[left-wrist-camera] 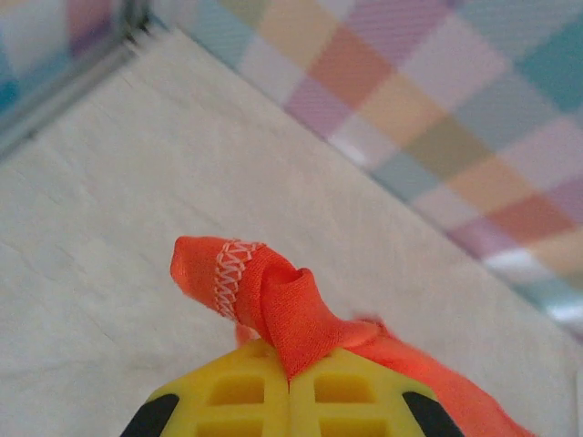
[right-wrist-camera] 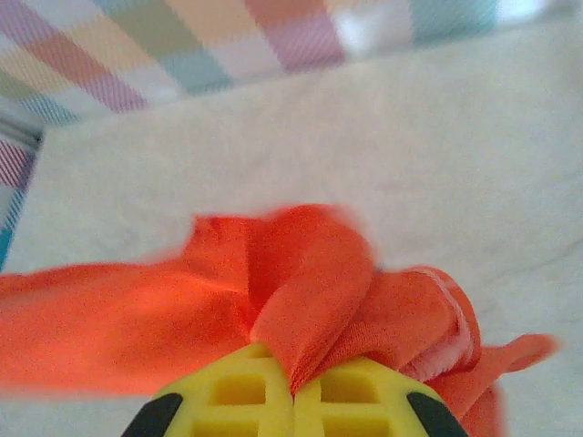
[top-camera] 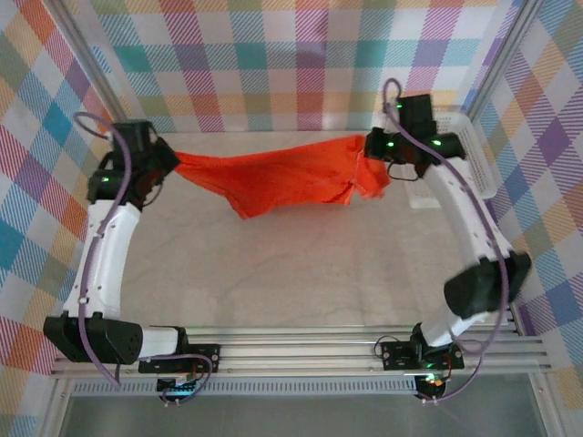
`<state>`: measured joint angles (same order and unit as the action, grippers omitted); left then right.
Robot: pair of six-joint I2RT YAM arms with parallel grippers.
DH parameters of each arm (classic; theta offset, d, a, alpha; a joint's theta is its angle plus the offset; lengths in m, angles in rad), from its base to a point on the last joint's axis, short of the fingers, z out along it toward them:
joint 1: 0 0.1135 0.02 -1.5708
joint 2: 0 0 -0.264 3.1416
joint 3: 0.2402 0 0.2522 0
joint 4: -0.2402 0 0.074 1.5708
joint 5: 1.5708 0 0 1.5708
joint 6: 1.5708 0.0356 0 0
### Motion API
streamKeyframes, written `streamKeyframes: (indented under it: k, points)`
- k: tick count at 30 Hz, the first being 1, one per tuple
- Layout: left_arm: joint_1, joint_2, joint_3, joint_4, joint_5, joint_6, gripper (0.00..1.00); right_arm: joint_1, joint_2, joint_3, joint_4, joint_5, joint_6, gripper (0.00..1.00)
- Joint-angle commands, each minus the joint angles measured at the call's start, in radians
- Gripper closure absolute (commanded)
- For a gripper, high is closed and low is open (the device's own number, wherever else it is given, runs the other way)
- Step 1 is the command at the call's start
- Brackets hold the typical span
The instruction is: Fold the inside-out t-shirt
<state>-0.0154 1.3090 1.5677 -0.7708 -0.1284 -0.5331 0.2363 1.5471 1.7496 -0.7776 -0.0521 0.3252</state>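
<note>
Two grippers hold one garment between them: a bright orange-red short-sleeved t-shirt (top-camera: pixel 282 177) of thin fabric hangs stretched across the far half of the pale, marbled tabletop (top-camera: pixel 291 282), sagging in the middle with a lower fold drooping toward the surface; whether that fold touches the top I cannot tell. The left gripper (top-camera: pixel 173 162) has its yellow ribbed fingers (left-wrist-camera: pixel 237 391) pressed together on one end of the cloth. In the left wrist view a small twisted tuft pokes out above the fingers, with a band of white zigzag hem stitching (left-wrist-camera: pixel 232 273) on it. The right gripper (top-camera: pixel 373 146) is likewise clamped tight on the opposite end. In the right wrist view a thick bunch of fabric (right-wrist-camera: pixel 310 273) bulges over its closed yellow fingers (right-wrist-camera: pixel 355 396), and the cloth trails off to the left. A white plastic basket (top-camera: pixel 475 155) sits just beyond the right arm, against the pastel plaid wall (top-camera: pixel 273 55).
</note>
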Motion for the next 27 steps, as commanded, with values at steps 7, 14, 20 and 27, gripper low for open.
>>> streamKeyframes:
  k: [7, 14, 20, 27]
  points:
    - [0.052, -0.027, 0.205, -0.111, 0.071, 0.029, 1.0, -0.029, -0.279, -0.018, -0.078, -0.016, 0.0, 1.0]
    - [0.049, -0.017, 0.107, -0.023, 0.23, -0.009, 1.0, -0.029, -0.289, -0.057, -0.038, -0.07, 0.038, 1.0]
    - [0.023, 0.238, 0.016, -0.004, 0.227, 0.042, 1.0, -0.029, -0.091, -0.184, 0.051, -0.006, 0.045, 1.0]
    - [-0.008, 0.56, 0.112, -0.053, 0.164, 0.077, 0.61, -0.031, 0.256, -0.1, 0.024, 0.05, 0.061, 0.81]
